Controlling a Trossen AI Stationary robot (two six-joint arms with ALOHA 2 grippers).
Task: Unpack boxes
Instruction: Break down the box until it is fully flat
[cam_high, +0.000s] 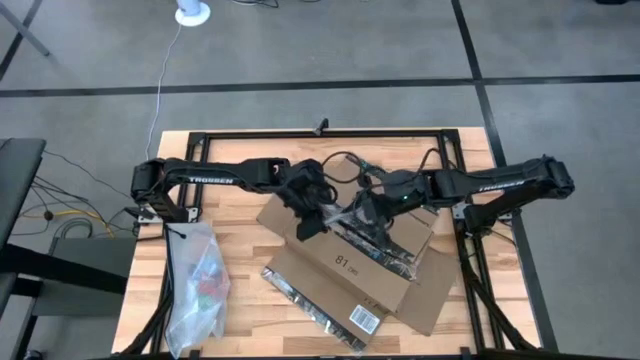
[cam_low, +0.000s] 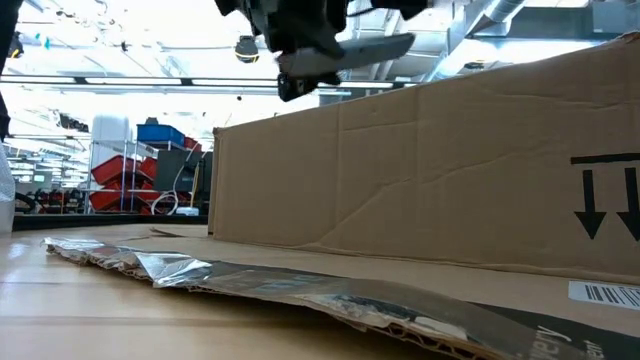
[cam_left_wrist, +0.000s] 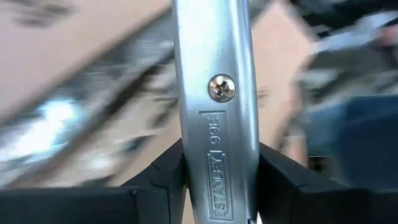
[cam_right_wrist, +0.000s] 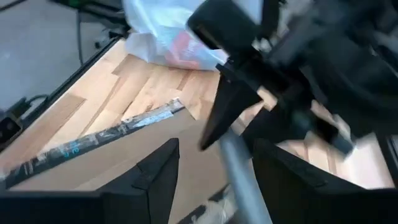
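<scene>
Box (cam_high: 345, 262) lies mid-table, flaps splayed: light, stiff corrugated board, slick on taped strips, best gripped at a flap edge; left gripper (cam_left_wrist: 217, 186) clamps a knife (cam_left_wrist: 216, 106) above it, right gripper (cam_high: 368, 212) alongside, fingers apart, empty.

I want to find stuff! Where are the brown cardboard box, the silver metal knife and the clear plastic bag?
Brown corrugated cardboard box (cam_high: 345, 268): high view, on its top panel near the "81".
Silver metal utility knife (cam_left_wrist: 216, 93): left wrist view, on its handle by the screw.
Clear plastic bag (cam_high: 197, 285): high view, on its middle.
</scene>
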